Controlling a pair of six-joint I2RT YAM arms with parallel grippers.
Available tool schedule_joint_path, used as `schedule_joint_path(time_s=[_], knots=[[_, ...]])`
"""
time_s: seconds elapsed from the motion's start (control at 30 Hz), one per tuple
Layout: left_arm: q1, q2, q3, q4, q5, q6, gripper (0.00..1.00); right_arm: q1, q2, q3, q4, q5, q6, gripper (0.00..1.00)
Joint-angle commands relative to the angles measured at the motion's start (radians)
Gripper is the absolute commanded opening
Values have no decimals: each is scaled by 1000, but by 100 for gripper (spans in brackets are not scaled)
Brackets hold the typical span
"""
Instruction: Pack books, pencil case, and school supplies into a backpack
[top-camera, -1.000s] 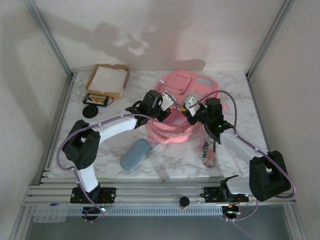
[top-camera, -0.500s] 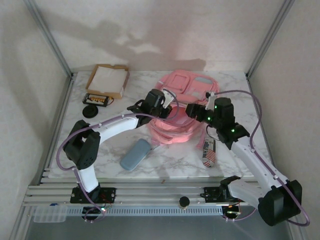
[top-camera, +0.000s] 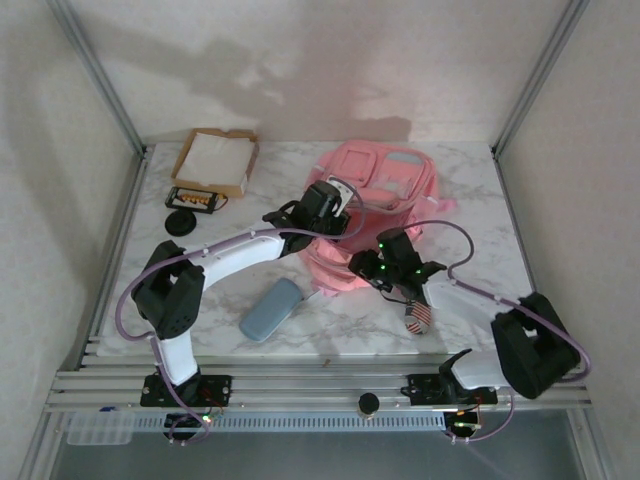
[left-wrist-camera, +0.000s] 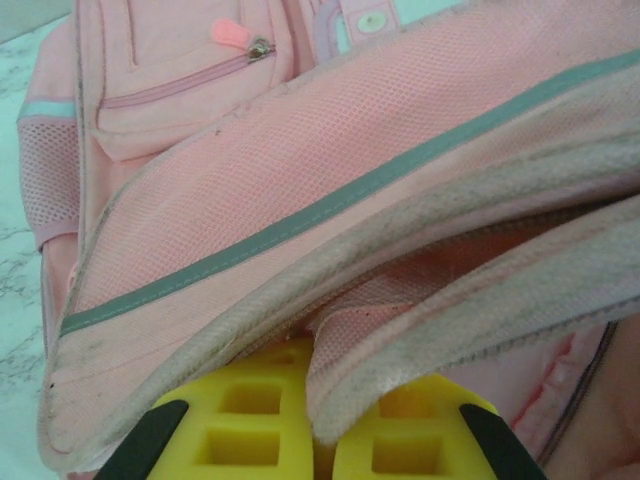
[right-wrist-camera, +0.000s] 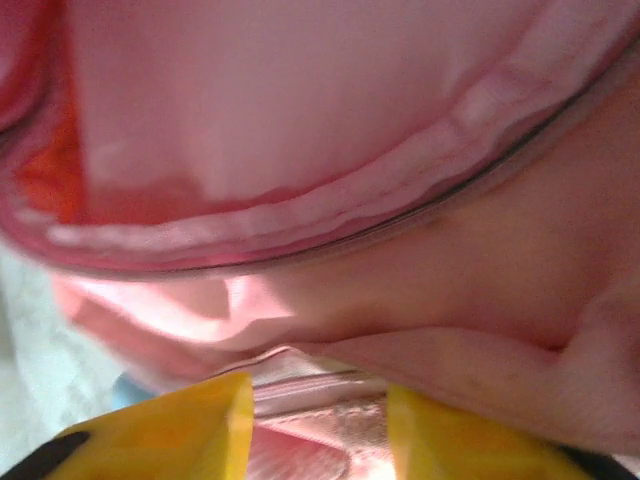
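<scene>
Top view: pink fabric backpack (top-camera: 392, 176) lies on the white marbled tabletop (top-camera: 470, 200), at 1 o'clock from centre.

Left gripper (top-camera: 338, 207) is at the backpack's near-left rim. In the left wrist view, its yellow fingers (left-wrist-camera: 240, 432) are closed tight on a grey-edged fold of the pink rim (left-wrist-camera: 330, 390).

Right gripper (top-camera: 358, 262) is at the backpack's near edge, at 6 o'clock of the bag. In the right wrist view, its yellow fingers (right-wrist-camera: 170, 425) stand partly apart with a pink fabric fold (right-wrist-camera: 315, 400) between them. They do not pinch it yet.

Blue-grey oblong soft case (top-camera: 270, 308) lies at 7 o'clock, apart from the bag. Small flag-printed oblong item (top-camera: 417, 316) sits at 5 o'clock, beside the right arm. Shallow cardboard tray with white sheet (top-camera: 215, 160) sits at 10 o'clock.
</scene>
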Motion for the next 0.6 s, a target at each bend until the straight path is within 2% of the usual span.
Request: schedule_joint_path(time_s=[0.0,0.07,0.2,0.33,0.43,0.53,0.57], knots=[[2,-61,57,-63,-133,-62,0,-58,77,-24,35,76,-60,29],[4,-69,76,-92,-190,-58,0,-105,123,-16,38,86,-96,21],[4,-66,149,-199,-266,-61,0,-168,203,50,12,132,-204,11],[8,-58,219,-308,-365,-79,0,-253,273,142,-48,169,-296,4],[12,-36,289,-390,-406,-110,0,-303,315,215,-62,187,-353,3],[5,13,363,-431,-309,-136,0,-302,332,268,-44,159,-411,3],[0,28,371,-418,-277,-147,0,-299,322,267,-20,103,-415,5]])
